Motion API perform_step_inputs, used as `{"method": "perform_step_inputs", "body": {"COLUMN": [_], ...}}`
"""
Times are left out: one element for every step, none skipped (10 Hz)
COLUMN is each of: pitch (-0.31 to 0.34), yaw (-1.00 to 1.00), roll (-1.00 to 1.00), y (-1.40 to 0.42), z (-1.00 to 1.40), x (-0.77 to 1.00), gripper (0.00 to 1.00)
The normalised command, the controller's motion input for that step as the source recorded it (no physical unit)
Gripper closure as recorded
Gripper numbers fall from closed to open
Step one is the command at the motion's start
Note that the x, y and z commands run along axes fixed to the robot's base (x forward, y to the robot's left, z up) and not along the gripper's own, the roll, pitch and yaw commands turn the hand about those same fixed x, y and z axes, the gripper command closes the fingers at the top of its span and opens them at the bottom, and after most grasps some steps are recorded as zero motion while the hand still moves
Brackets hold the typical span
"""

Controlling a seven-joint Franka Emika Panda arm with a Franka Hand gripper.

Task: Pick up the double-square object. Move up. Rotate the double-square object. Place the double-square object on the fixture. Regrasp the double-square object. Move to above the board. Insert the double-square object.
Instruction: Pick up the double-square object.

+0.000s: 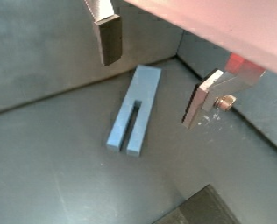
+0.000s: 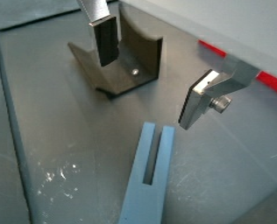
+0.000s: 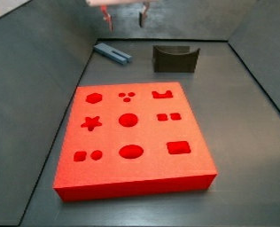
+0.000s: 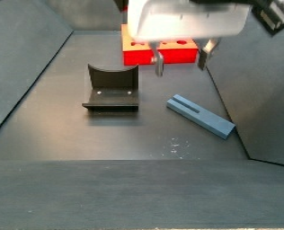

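Wrist view: double-square object [image 1: 134, 122] slim blue-grey bar, slot cut down half its length, lying flat on grey floor; my gripper [image 1: 152, 72] above it, jaws spread wide, nothing held; fingers [image 1: 110, 39] clear of bar. Side view: bar [image 4: 201, 116] near right wall, apart from fixture [image 4: 110, 92]; open floor between; board [image 3: 134, 137] well apart.
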Motion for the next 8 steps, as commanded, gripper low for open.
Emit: {"method": "perform_step_inputs", "body": {"pitch": [-0.089,-0.063,-0.034,0.0,0.0,-0.003,-0.041,-0.029], "yaw": [0.06,0.07,0.09,0.29,0.52,0.46,0.37,0.22], "roll": [-0.01,-0.08,-0.15,-0.29,-0.36,-0.25,0.0,0.04], "y": [0.0,0.0,0.0,0.0,0.0,0.02,0.0,0.0], "z": [-0.93,-0.95,-0.85,-0.51,-0.36,-0.57,-0.67,-0.62], "x": [0.0,0.0,-0.02,0.0,0.0,0.0,-0.04,-0.06], "gripper": [0.0,0.0,0.0,0.0,0.0,0.0,0.0,0.0]}}
